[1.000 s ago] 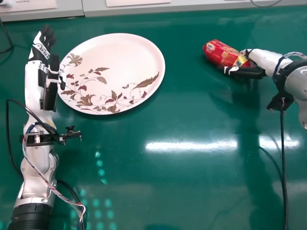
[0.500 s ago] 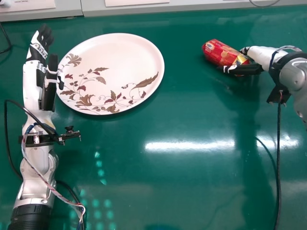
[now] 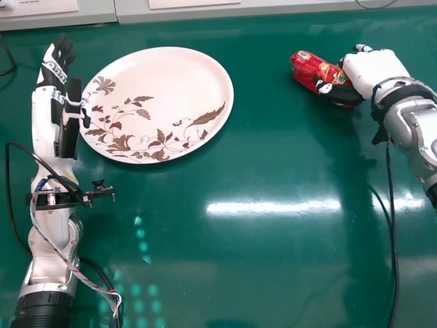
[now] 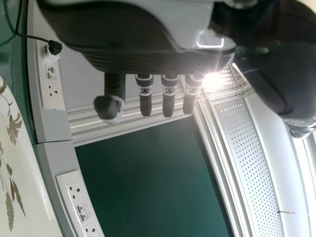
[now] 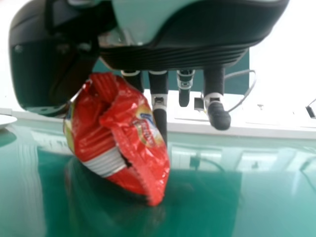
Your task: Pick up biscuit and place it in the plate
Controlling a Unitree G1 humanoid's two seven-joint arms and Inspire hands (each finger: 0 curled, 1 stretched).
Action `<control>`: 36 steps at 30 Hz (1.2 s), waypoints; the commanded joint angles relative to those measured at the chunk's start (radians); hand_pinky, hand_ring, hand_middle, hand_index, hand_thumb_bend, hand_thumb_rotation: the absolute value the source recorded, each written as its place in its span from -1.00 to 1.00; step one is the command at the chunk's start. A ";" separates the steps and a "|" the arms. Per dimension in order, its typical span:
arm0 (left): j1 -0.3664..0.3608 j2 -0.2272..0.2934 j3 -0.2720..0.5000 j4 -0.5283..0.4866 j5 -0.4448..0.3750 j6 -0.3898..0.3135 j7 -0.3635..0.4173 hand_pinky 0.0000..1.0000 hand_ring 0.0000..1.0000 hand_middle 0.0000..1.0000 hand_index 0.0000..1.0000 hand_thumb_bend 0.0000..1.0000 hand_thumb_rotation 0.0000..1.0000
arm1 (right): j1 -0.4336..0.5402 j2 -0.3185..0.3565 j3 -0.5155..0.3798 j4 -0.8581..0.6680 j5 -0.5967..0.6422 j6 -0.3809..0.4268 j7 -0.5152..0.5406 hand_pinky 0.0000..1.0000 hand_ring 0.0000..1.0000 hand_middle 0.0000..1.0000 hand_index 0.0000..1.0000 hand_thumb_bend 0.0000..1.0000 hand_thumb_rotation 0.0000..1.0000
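Clamping the biscuit packet (image 3: pixel 315 67) between thumb and fingers, the right hand (image 3: pixel 372 70) is toward the far edge of the table (image 3: pixel 273 263); the left hand (image 3: pixel 53 74), fingers straight, is beside the plate (image 3: pixel 171 82).

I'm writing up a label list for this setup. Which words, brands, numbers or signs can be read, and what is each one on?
No text is clear enough to quote.
Biscuit packet: printed lettering on the wrapper, too blurred to read.
Left hand: dark lettering on its white part, too small to read.
Plate: a leaf and stem pattern, no lettering to be seen.
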 commanded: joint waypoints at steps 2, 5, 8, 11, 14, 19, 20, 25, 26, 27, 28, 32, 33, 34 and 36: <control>0.087 -0.021 -0.003 0.066 0.011 -0.012 0.005 -1.00 1.00 1.00 1.00 1.00 0.83 | 0.013 -0.015 -0.006 0.004 -0.001 -0.009 -0.043 -0.84 -0.23 -0.09 0.03 0.02 -1.00; 0.086 -0.020 -0.003 0.068 0.018 -0.010 0.009 -1.00 1.00 1.00 1.00 1.00 0.84 | 0.025 -0.020 -0.025 -0.005 0.021 -0.023 -0.059 -0.84 -0.22 -0.08 0.02 0.02 -1.00; 0.084 -0.016 -0.003 0.072 0.018 -0.011 0.007 -1.00 1.00 1.00 1.00 1.00 0.85 | 0.040 -0.022 -0.043 -0.041 0.036 -0.002 -0.032 -0.84 -0.22 -0.08 0.03 0.02 -1.00; 0.085 -0.014 -0.002 0.071 0.015 -0.008 0.004 -1.00 1.00 1.00 1.00 1.00 0.84 | 0.061 -0.026 -0.065 -0.108 0.043 0.027 0.000 -0.84 -0.22 -0.08 0.02 0.02 -1.00; 0.085 -0.011 0.000 0.070 0.011 -0.007 0.002 -1.00 1.00 1.00 1.00 1.00 0.84 | 0.092 -0.023 -0.102 -0.184 0.067 0.033 -0.007 -0.85 -0.21 -0.08 0.02 0.02 -1.00; 0.091 -0.011 0.003 0.045 0.005 0.019 -0.001 -1.00 1.00 1.00 1.00 1.00 0.84 | 0.139 -0.017 -0.170 -0.406 0.106 0.093 0.074 -0.84 -0.20 -0.06 0.00 0.03 -1.00; 0.090 -0.008 0.004 0.045 0.007 0.021 -0.001 -1.00 1.00 1.00 1.00 1.00 0.85 | 0.146 -0.012 -0.183 -0.456 0.113 0.111 0.096 -0.84 -0.20 -0.06 0.00 0.03 -1.00; 0.077 -0.001 0.002 0.053 0.000 0.032 -0.013 -1.00 1.00 1.00 1.00 1.00 0.84 | 0.145 0.019 -0.211 -0.606 0.121 0.115 0.109 -0.83 -0.20 -0.06 0.00 0.03 -1.00; 0.073 0.002 0.002 0.060 0.002 0.027 -0.014 -1.00 1.00 1.00 1.00 1.00 0.84 | 0.138 0.027 -0.213 -0.619 0.124 0.107 0.105 -0.83 -0.19 -0.07 0.00 0.03 -1.00; 0.069 0.005 0.001 0.066 0.003 0.022 -0.016 -1.00 1.00 1.00 1.00 1.00 0.84 | 0.129 0.035 -0.214 -0.633 0.123 0.107 0.109 -0.84 -0.19 -0.07 0.00 0.02 -1.00; 0.066 0.006 0.001 0.070 0.002 0.018 -0.019 -1.00 1.00 1.00 1.00 1.00 0.84 | 0.120 0.044 -0.213 -0.645 0.122 0.109 0.116 -0.84 -0.19 -0.07 0.00 0.02 -1.00; 0.056 0.007 0.004 0.077 0.007 0.022 -0.015 -1.00 1.00 1.00 1.00 1.00 0.83 | 0.077 0.085 -0.208 -0.675 0.132 0.082 0.131 -0.86 -0.19 -0.07 0.00 0.02 -1.00; 0.054 0.007 0.005 0.078 0.006 0.024 -0.014 -1.00 1.00 1.00 1.00 1.00 0.84 | 0.067 0.098 -0.205 -0.680 0.135 0.075 0.134 -0.86 -0.19 -0.07 0.00 0.02 -1.00; 0.052 0.008 0.005 0.082 0.006 0.023 -0.015 -1.00 1.00 1.00 1.00 1.00 0.83 | 0.057 0.113 -0.201 -0.690 0.140 0.077 0.147 -0.87 -0.19 -0.07 0.00 0.02 -1.00; 0.046 0.010 0.003 0.092 0.001 0.015 -0.021 -1.00 1.00 1.00 1.00 1.00 0.82 | 0.044 0.150 -0.193 -0.700 0.148 0.080 0.162 -0.89 -0.19 -0.07 0.00 0.02 -1.00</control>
